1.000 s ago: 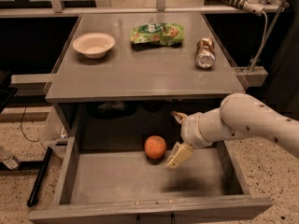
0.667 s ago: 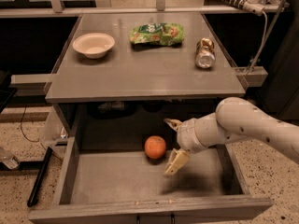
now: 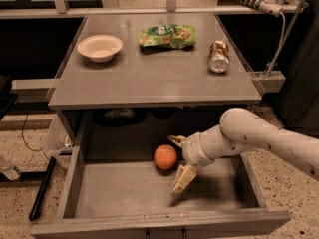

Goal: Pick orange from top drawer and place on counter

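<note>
Okay, camera view: you're sitting in the approach step. Gripper (image 3: 178,162) is hanging inside the drawer (image 3: 70,193), fingers spread wide, holding nothing. Orange (image 3: 165,157) is resting on the drawer floor near the back, just left of the gripper. Next, I'm judging, you're needing to straddle it, close, then lift clear of the counter (image 3: 149,78) edge.

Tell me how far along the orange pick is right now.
Done: the top drawer stands open and the gripper is down inside it. In hand: the gripper is open right beside the orange, which rests on the drawer floor, not yet grasped. Left: close on it, lift it out and set it on the counter, probably on the bare front part.
</note>
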